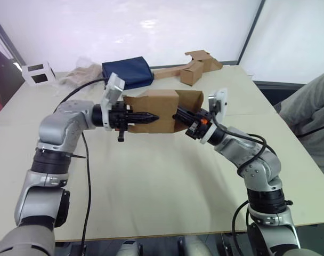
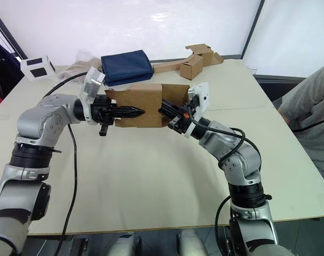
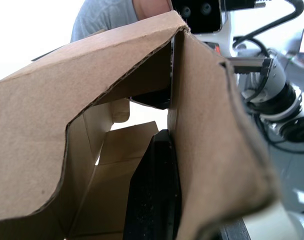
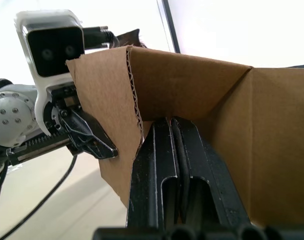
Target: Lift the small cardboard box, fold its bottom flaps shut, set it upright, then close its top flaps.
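The left gripper holds the small cardboard box above the desk by its wall, the right gripper's closed fingers pushed in at its open end, probably to fold the flaps.

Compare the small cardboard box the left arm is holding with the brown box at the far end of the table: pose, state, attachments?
The small cardboard box is held off the table by the left gripper; the far brown box rests on the table. The held one has open flaps; the far one has open flaps too. The held one stands alone; the far one joins a long cardboard strip. Both are plain brown cardboard.
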Robot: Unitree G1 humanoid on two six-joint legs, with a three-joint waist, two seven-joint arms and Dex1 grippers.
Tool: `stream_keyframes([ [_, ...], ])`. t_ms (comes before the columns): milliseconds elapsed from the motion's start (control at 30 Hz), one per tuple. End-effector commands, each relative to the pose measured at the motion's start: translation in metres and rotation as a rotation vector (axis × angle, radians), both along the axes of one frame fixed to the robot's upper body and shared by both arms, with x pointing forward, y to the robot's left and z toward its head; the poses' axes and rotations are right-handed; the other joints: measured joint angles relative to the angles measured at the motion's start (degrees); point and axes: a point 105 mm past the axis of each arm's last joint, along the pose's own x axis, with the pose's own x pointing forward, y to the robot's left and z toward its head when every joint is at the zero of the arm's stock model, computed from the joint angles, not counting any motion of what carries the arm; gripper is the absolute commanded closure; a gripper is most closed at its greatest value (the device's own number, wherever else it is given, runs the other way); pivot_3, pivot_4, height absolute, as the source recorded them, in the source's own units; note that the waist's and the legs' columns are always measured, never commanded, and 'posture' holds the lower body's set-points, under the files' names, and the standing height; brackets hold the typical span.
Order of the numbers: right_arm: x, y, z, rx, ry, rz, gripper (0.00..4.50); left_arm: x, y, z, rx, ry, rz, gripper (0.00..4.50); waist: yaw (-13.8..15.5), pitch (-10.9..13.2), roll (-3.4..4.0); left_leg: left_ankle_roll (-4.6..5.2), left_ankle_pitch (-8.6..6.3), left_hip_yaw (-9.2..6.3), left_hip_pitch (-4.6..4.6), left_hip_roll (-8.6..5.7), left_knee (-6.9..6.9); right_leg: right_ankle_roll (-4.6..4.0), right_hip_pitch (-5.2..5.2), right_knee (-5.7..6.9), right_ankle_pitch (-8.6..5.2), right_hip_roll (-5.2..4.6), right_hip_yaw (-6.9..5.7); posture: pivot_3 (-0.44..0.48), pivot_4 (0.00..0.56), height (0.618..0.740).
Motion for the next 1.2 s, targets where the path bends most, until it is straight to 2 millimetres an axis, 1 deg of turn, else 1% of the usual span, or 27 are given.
stream_keyframes([
  [33, -0.007, -0.005, 0.013, -0.014, -0.075, 0.012, 4.45, -0.001, -0.005, 0.005, 0.026, -0.065, -0.019, 4.5, 0.0, 0.0, 0.0, 0.0, 0.0, 0.0, 0.0, 0.0, 0.0, 0.0, 0.0, 0.0, 0.0, 0.0, 0.0, 0.0, 0.15, 0.74],
  [167, -0.006, -0.014, 0.01, -0.048, -0.076, -0.009, 4.45, 0.001, -0.007, 0.005, 0.039, -0.091, -0.018, 4.5, 0.0, 0.0, 0.0, 0.0, 0.0, 0.0, 0.0, 0.0, 0.0, 0.0, 0.0, 0.0, 0.0, 0.01, 0.0, 0.0, 0.15, 0.74],
  [367, -0.007, -0.046, 0.002, -0.101, -0.052, -0.089, 4.45, 0.007, -0.01, 0.006, 0.036, -0.118, -0.013, 4.5, 0.2, 0.0, -0.01, 0.0, 0.0, 0.0, -0.04, -0.02, 0.03, 0.0, 0.01, -0.01, 0.0, -0.03, 0.0, 0.0, 0.15, 0.74],
  [400, -0.009, -0.053, 0.001, -0.107, -0.044, -0.101, 4.45, 0.007, -0.009, 0.005, 0.036, -0.121, -0.01, 4.5, 0.1, 0.0, -0.01, 0.0, 0.0, 0.0, -0.04, -0.02, 0.03, 0.0, 0.01, -0.01, 0.0, -0.02, -0.01, 0.0, 0.15, 0.74],
  [500, -0.013, -0.066, 0.0, -0.113, -0.024, -0.115, 4.45, 0.009, -0.009, 0.006, 0.033, -0.125, -0.007, 4.5, 0.1, 0.0, -0.01, 0.01, 0.0, 0.0, -0.04, -0.02, 0.02, 0.0, 0.01, -0.01, 0.0, -0.01, 0.0, 0.0, 0.15, 0.74],
  [567, -0.017, -0.072, -0.004, -0.132, -0.003, -0.107, 4.45, 0.009, -0.009, 0.006, 0.032, -0.126, -0.008, 4.5, 0.1, 0.0, -0.01, 0.01, 0.0, 0.0, -0.03, -0.02, 0.02, 0.0, 0.01, -0.01, 0.0, -0.01, 0.0, 0.0, 0.15, 0.74],
  [600, -0.023, -0.074, -0.017, -0.182, 0.038, -0.078, 4.45, 0.01, -0.009, 0.007, 0.03, -0.127, -0.009, 4.5, 0.1, 0.0, -0.01, 0.01, 0.0, 0.0, -0.04, -0.02, 0.02, 0.0, 0.02, -0.01, 0.0, -0.01, 0.0, 0.0, 0.15, 0.74],
  [700, -0.03, -0.074, -0.046, -0.251, 0.125, -0.033, 4.45, 0.01, -0.011, 0.009, 0.021, -0.126, -0.015, 4.5, 0.2, 0.0, -0.04, 0.03, -0.01, -0.01, -0.03, -0.02, 0.02, 0.01, 0.03, -0.02, 0.0, 0.01, -0.01, 0.0, 0.15, 0.74],
  [767, -0.03, -0.07, -0.054, -0.256, 0.136, -0.028, 4.45, 0.01, -0.011, 0.01, 0.02, -0.125, -0.017, 4.5, 0.1, 0.0, -0.03, 0.03, -0.01, -0.01, -0.03, -0.02, 0.04, 0.01, 0.04, -0.02, 0.0, 0.0, 0.0, 0.0, 0.15, 0.74],
  [867, -0.023, -0.062, -0.062, -0.27, 0.129, -0.047, 4.45, 0.009, -0.011, 0.012, 0.012, -0.115, -0.024, 4.5, -0.1, 0.0, -0.03, 0.03, -0.01, 0.01, -0.01, -0.01, 0.08, 0.01, 0.03, 0.03, 0.0, 0.03, 0.02, 0.0, 0.15, 0.74],
  [967, -0.019, -0.06, -0.063, -0.272, 0.119, -0.061, 4.45, 0.008, -0.011, 0.013, 0.008, -0.113, -0.026, 4.5, 0.0, 0.0, -0.03, 0.03, -0.01, 0.0, -0.01, -0.01, 0.06, 0.01, 0.02, 0.01, 0.0, 0.03, 0.01, 0.0, 0.15, 0.74],
  [1100, -0.003, -0.053, -0.052, -0.197, 0.047, -0.107, 4.45, 0.004, -0.011, 0.018, -0.011, -0.091, -0.037, 4.5, 0.1, 0.0, -0.04, 0.02, -0.01, 0.01, -0.03, -0.02, 0.1, 0.01, 0.03, 0.02, 0.0, -0.01, 0.01, 0.0, 0.15, 0.74],
  [1200, 0.001, -0.048, -0.05, -0.189, 0.023, -0.107, 4.45, 0.001, -0.011, 0.021, -0.028, -0.074, -0.041, 4.5, 0.0, 0.0, -0.04, 0.02, -0.01, 0.0, -0.03, -0.01, 0.09, 0.01, 0.03, 0.02, 0.0, 0.01, 0.0, 0.0, 0.15, 0.74],
])
